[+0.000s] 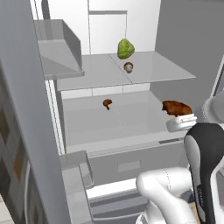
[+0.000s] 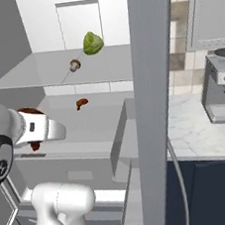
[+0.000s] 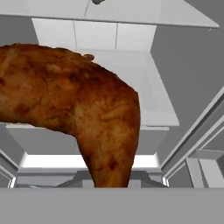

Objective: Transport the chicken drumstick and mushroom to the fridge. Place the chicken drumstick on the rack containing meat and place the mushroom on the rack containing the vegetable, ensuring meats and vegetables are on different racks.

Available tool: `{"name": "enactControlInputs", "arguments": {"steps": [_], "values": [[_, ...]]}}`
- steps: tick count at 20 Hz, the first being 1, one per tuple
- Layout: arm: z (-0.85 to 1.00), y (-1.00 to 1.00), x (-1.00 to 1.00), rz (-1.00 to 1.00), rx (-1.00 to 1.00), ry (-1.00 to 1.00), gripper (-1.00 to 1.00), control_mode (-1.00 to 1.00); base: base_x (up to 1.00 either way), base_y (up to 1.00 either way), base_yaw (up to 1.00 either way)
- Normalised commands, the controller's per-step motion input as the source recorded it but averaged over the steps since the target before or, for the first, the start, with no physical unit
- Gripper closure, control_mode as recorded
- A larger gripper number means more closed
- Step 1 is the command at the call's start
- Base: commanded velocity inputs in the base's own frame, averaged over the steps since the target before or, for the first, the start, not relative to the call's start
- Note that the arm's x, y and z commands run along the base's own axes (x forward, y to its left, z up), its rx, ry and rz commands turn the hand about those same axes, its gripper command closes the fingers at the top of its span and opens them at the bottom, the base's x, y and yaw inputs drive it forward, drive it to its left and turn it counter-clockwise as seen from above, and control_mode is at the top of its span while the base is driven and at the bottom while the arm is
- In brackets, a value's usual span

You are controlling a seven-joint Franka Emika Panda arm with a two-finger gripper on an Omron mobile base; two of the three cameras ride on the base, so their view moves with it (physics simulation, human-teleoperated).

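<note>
My gripper is shut on the chicken drumstick, a large browned piece, held over the front right of the lower fridge rack. In the hand view the chicken drumstick hides the fingertips. A small brown piece of meat lies toward the back of that lower rack. On the upper rack the mushroom sits just in front of a green leafy vegetable. From the right base view I see the mushroom, the vegetable and the meat in the same places.
The open fridge door with its bins stands at the left. A closed drawer sits under the lower rack. A grey door edge cuts through the right base view, with a marble counter and coffee machine beyond it.
</note>
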Motion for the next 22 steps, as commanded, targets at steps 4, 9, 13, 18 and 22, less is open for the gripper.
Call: {"name": "enactControlInputs", "arguments": {"steps": [4,9,13,18,22], "values": [[-0.49,0.00,0.43,0.00,0.00,-0.22,1.00,-1.00,0.00,0.00,0.00],[-0.56,0.00,0.75,0.00,0.04,-0.13,1.00,-1.00,0.00,0.00,0.00],[-0.45,0.00,0.91,0.00,0.17,-0.01,1.00,-1.00,0.00,0.00,0.00],[-0.60,0.01,0.67,0.00,0.16,0.00,1.00,-1.00,0.00,0.00,0.00],[-0.61,0.00,0.78,0.00,0.14,0.00,1.00,-1.00,0.00,0.00,0.00]]}}
